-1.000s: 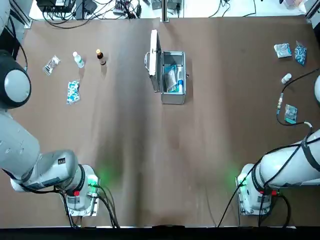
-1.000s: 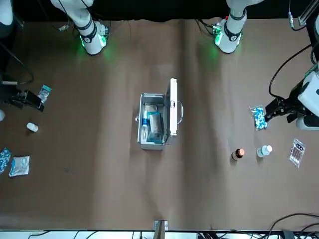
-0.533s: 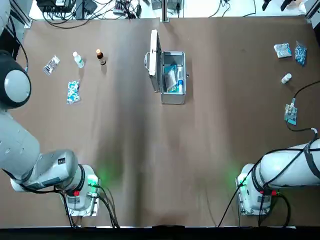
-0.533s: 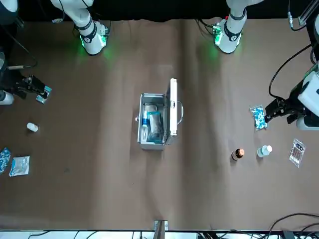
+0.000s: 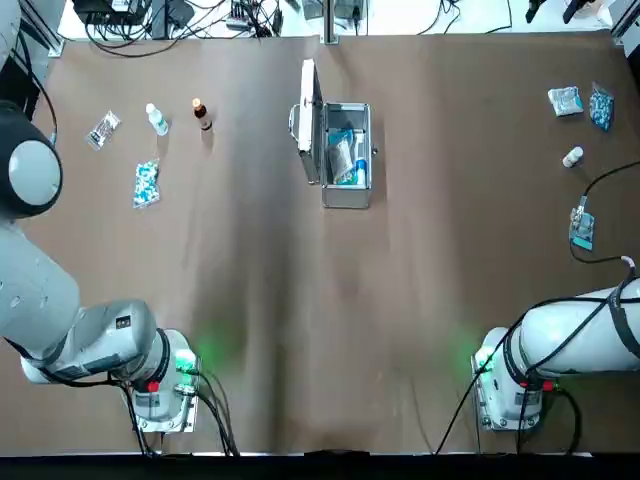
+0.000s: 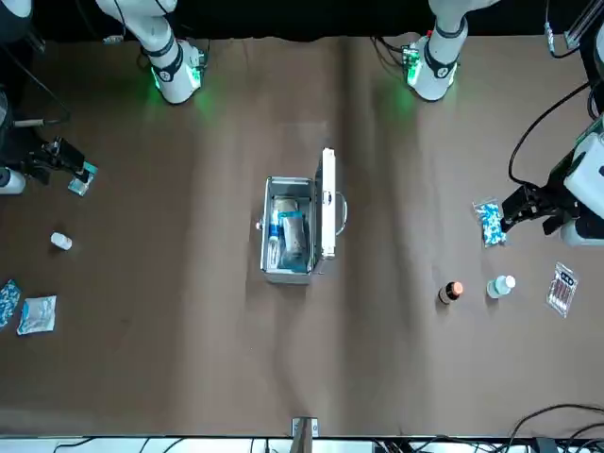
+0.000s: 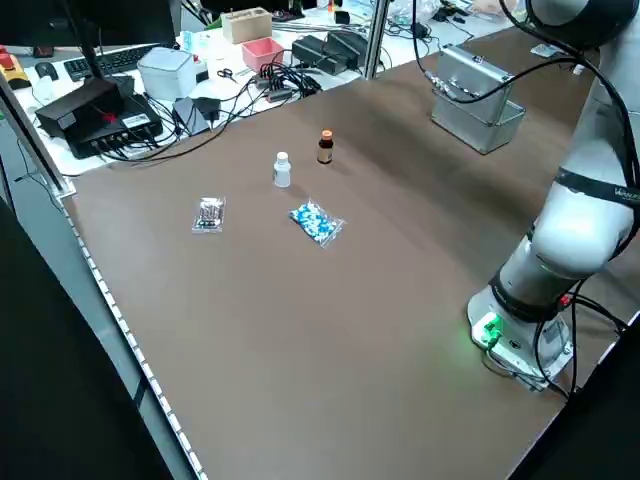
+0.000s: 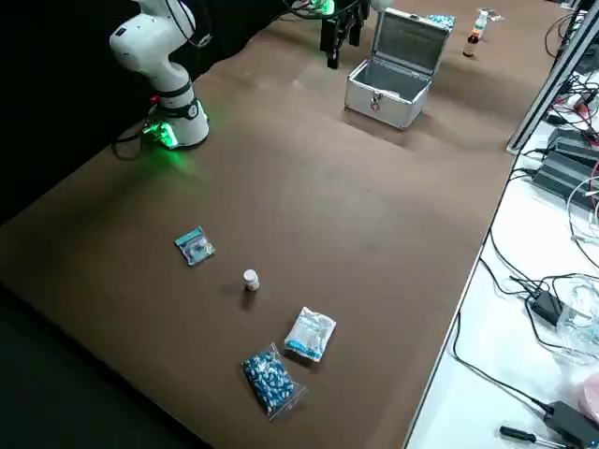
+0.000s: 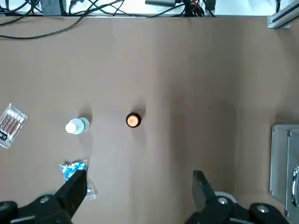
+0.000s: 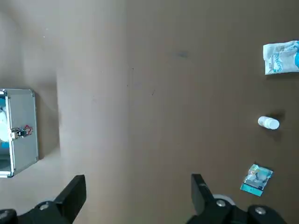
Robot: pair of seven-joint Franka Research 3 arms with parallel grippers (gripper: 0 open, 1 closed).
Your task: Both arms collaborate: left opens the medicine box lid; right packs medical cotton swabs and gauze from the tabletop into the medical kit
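Two arm bases, top view: at the near edge of the tabletop [image 5: 300,320], green lights lit, well apart from everything else.
Top view, case: medical kit [image 5: 346,192] far out at the middle, medicine box lid [image 5: 309,120] stood upright along its left side; light-blue and pale packets [image 5: 345,155] lying inside, too small to tell one from another.
Top view, left-hand items: clear packet [image 5: 103,128], white bottle [image 5: 157,120], brown bottle [image 5: 202,114] and speckled packet [image 5: 147,183], all apart from the kit.
Top view, right-hand items: white-and-blue packet [image 5: 565,100], second speckled packet [image 5: 601,108], small white bottle [image 5: 572,157], teal packet [image 5: 581,229].
Front view: left gripper [image 6: 514,209] high above the table, by the speckled packet in view; right gripper [image 6: 68,166] at the opposite table edge, high above the table too, by the teal packet in view, not touching it.
Left wrist view: left gripper's claw spread wide, nothing between the fingers [image 9: 74,189]; both bottles ahead, lid edge off to one side.
Right wrist view: right gripper's claw likewise apart and empty, fingers [image 10: 198,189] over bare table; teal packet near one finger, kit far off.
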